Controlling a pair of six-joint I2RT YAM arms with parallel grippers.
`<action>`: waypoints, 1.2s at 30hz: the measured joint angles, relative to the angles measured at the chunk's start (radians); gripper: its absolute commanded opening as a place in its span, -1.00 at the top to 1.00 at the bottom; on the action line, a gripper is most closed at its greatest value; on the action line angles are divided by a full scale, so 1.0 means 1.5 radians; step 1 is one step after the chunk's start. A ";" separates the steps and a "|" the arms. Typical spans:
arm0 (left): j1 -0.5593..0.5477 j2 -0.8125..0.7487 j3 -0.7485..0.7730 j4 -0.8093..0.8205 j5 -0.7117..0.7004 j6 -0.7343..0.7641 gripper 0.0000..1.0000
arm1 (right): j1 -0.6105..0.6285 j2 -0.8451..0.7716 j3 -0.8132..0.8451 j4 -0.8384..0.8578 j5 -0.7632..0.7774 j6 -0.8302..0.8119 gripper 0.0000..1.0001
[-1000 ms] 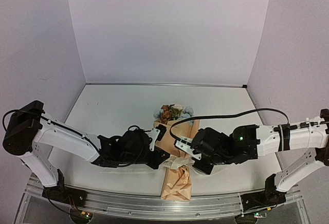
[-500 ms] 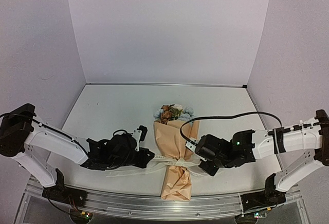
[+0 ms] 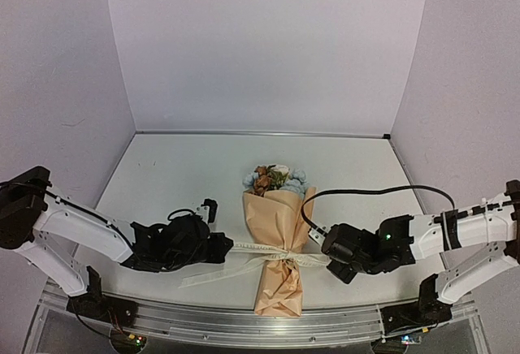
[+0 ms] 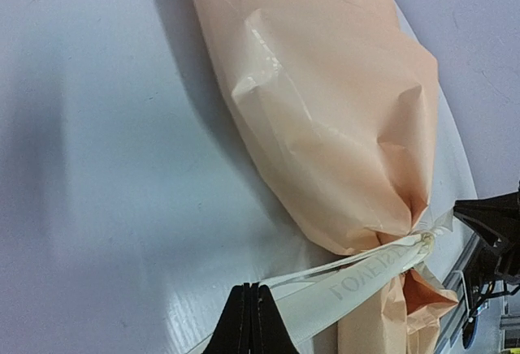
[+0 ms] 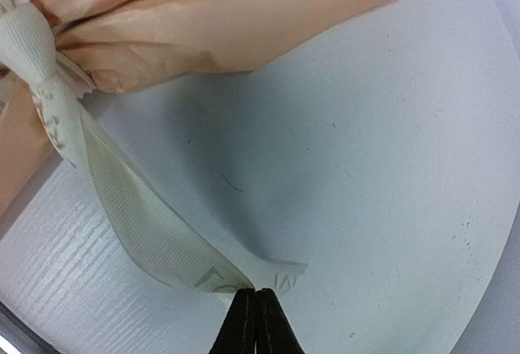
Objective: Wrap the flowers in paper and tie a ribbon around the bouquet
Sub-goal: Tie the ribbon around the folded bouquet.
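The bouquet lies mid-table: a tan paper (image 3: 279,220) cone with the flowers (image 3: 275,179) showing at its far, wide end. The cream ribbon (image 3: 280,253) is knotted around its narrow waist. My left gripper (image 3: 230,246) sits low on the table to the left of the knot, shut on one ribbon strand (image 4: 366,277) at its fingertips (image 4: 250,291). My right gripper (image 3: 326,256) is just to the right of the knot, shut on the ribbon's lettered end (image 5: 203,269). The knot (image 5: 32,45) sits against the paper (image 5: 227,21).
A loose ribbon tail (image 3: 203,276) trails over the white table (image 3: 179,183) toward the near left. The metal rail (image 3: 244,321) with both arm bases runs along the near edge. Grey walls close in the back and both sides.
Both grippers have moved outward from the bouquet's middle, left arm leftward and right arm rightward, drawing the ribbon out to both sides. The paper waist is now uncovered and cinched.
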 measured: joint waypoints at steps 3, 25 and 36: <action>0.000 -0.020 -0.016 -0.023 -0.021 -0.032 1.00 | 0.000 0.000 -0.012 0.004 -0.007 0.013 1.00; 0.059 -0.095 -0.077 -0.150 -0.029 -0.232 1.00 | 0.005 -0.027 -0.072 0.090 0.002 0.072 1.00; 0.073 -0.050 -0.051 -0.144 0.012 -0.118 1.00 | 0.002 -0.031 -0.051 0.045 -0.063 0.043 -0.15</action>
